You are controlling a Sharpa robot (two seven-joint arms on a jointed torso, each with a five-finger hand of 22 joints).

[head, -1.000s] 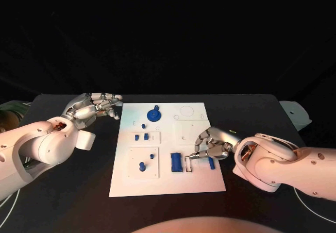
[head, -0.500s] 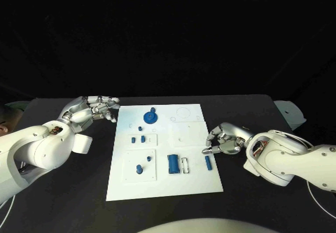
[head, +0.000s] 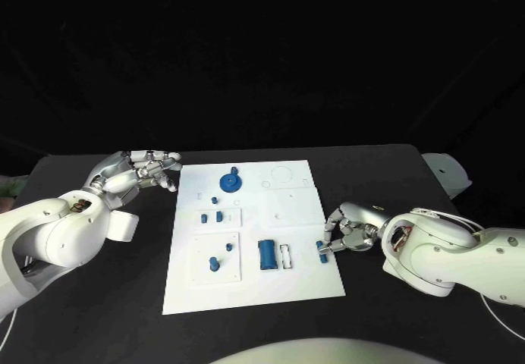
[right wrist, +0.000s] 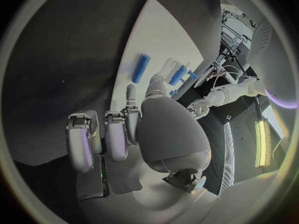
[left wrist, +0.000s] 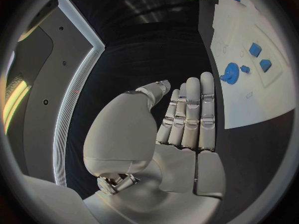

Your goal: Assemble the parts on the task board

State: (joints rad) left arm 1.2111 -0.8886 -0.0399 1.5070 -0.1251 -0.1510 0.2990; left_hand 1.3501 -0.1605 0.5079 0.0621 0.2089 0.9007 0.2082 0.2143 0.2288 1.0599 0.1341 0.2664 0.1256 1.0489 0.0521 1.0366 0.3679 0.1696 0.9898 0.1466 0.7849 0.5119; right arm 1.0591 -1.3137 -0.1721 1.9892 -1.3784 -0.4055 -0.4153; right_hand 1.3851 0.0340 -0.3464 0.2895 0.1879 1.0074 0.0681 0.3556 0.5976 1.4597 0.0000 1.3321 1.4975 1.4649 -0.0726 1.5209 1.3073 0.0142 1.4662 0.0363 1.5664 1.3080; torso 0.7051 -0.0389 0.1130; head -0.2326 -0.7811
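The right hand [head: 350, 227] lies at the right edge of the task board [head: 295, 280], with its fingers curled in toward the palm. Its fingertips are very near a short blue bar [head: 323, 251] that lies on the board just beside them; if they touch the bar or pinch it, the pictures do not show clearly. In the right wrist view the same hand [right wrist: 134, 134] shows bent fingers, and the blue bar [right wrist: 141, 68] lies flat on the white plate a little beyond them — there it looks apart from the fingers.

The left hand [head: 136, 171] is over the black worktop [head: 99, 303], just beside the far left corner of the board. It holds nothing. In the left wrist view its fingers [left wrist: 193, 114] stand straight and close together, side by side, with the thumb bent near them.

The board is a flat, matte white plate with shallow square and round recesses. Near the left hand stands a round blue disc with a toothed rim [head: 232, 181], like a gear. Between the two hands there are small blue pegs [head: 211, 217], a bigger rounded blue block [head: 266, 255] and a blue knob [head: 215, 263] in a square recess. The hands are silver metal with segments; the arms are smooth white shells. No writing can be read on the board or on the parts.
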